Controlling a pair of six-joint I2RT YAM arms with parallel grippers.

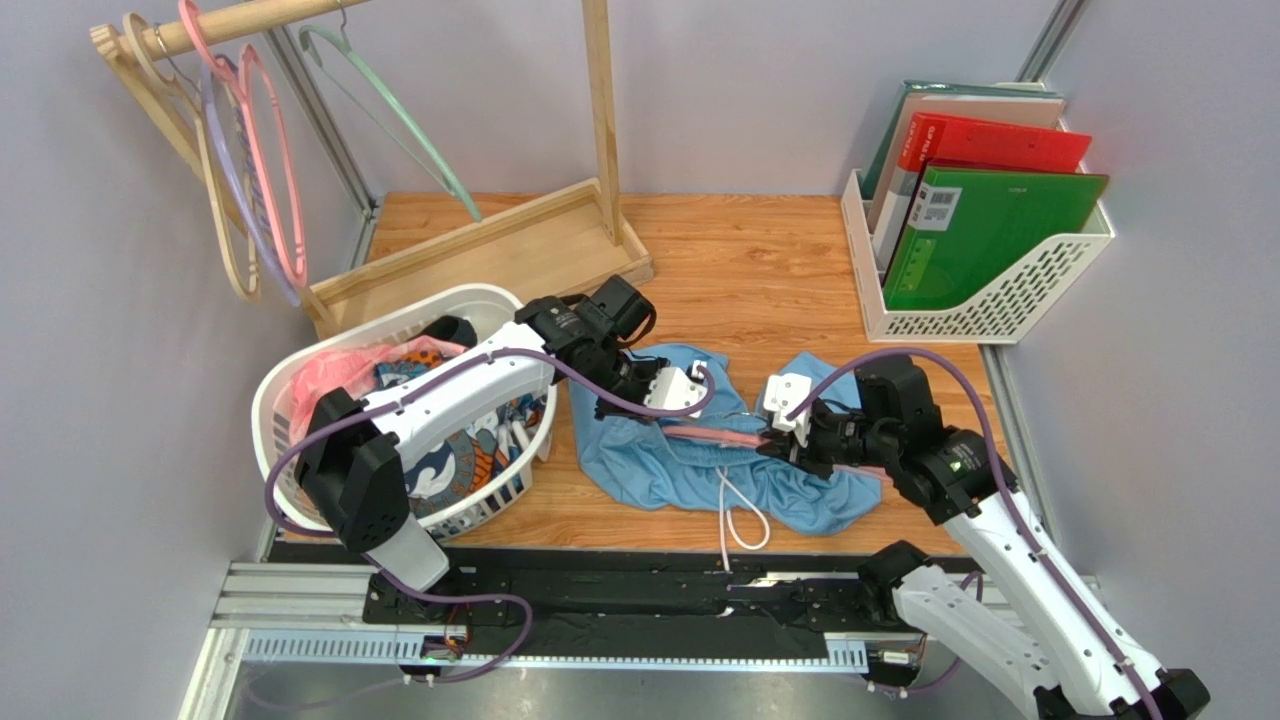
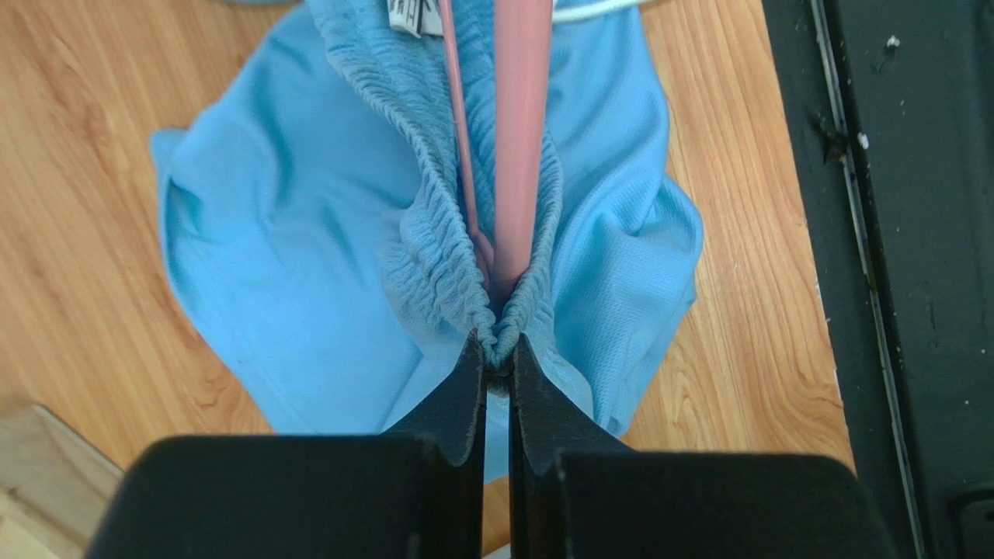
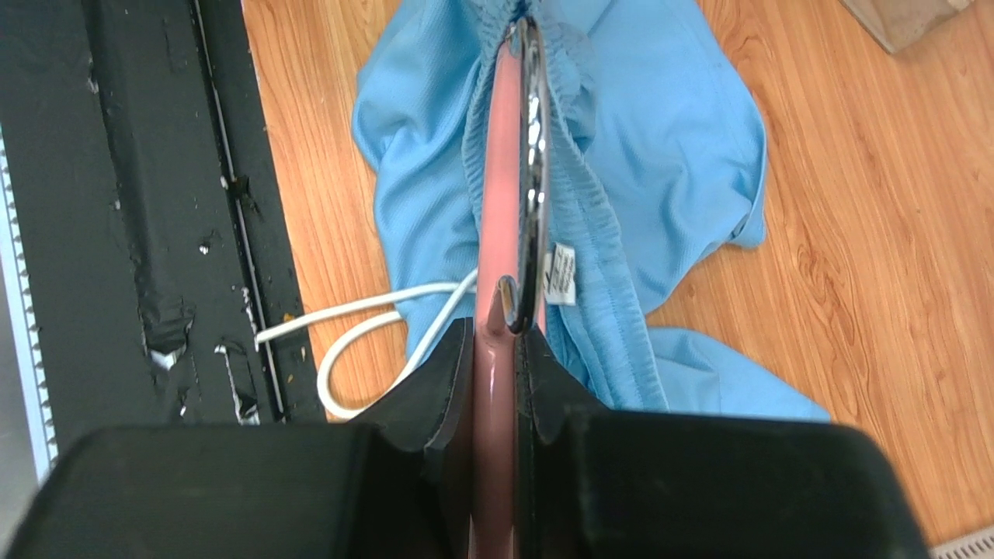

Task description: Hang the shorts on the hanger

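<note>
Left gripper [image 2: 498, 349] pinches the shorts [image 2: 292, 245] by the waistband [image 2: 426, 221]. We clamp the hanger [image 3: 495, 198] in our right gripper [image 3: 499, 338], its long axis running straight ahead toward the left.

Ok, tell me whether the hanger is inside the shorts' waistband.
Inside: the hanger runs between the gathered waistband edges of the shorts in both wrist views.

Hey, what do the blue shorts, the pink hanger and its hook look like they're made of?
The shorts: soft, matte knit fabric, judging by the fine mesh weave and ruched elastic waistband. The hanger: smooth, slightly glossy pink, probably plastic or a coated rod; hard to tell which. Its hook: bright silver with mirror-like glints, likely metal.
</note>
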